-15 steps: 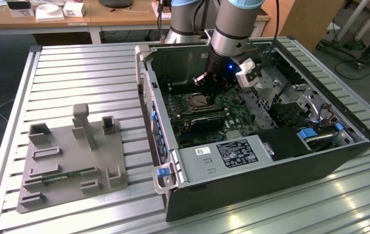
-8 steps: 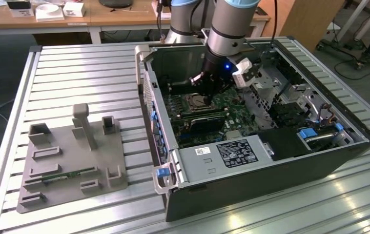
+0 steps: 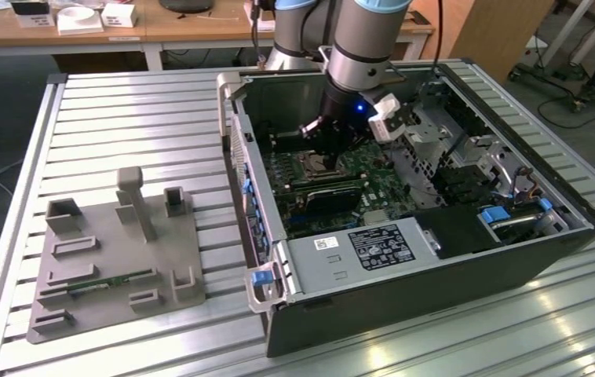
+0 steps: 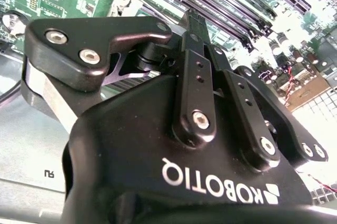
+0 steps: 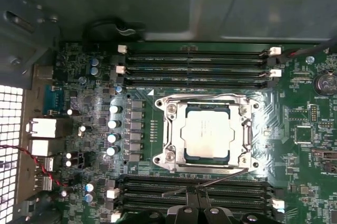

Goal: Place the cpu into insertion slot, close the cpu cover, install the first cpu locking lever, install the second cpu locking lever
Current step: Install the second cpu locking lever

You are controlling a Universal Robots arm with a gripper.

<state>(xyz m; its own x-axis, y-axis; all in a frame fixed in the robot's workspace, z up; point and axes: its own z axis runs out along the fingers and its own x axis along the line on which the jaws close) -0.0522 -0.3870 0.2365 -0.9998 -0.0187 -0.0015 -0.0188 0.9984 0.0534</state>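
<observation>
The cpu (image 5: 206, 132), a silvery-tan square, lies flat in the insertion slot (image 5: 168, 156) on the green board. The cpu cover (image 5: 208, 101) is down around it as a silvery frame. A thin metal locking lever (image 5: 227, 176) runs slanted along one side of the socket, across the nearest memory slots. My gripper (image 5: 198, 198) sits at that side with its black fingertips together, right by the lever's rod; I cannot tell whether they touch it. In the exterior view the gripper (image 3: 324, 151) hangs inside the open computer case just over the socket (image 3: 312, 166). The fingers (image 4: 192, 29) look shut.
Long black memory slots (image 5: 200, 63) flank the socket on both sides. The case walls (image 3: 237, 149) and a drive cage (image 3: 439, 137) hem in the arm. A grey fixture plate (image 3: 109, 259) lies on the slatted table at the exterior view's left.
</observation>
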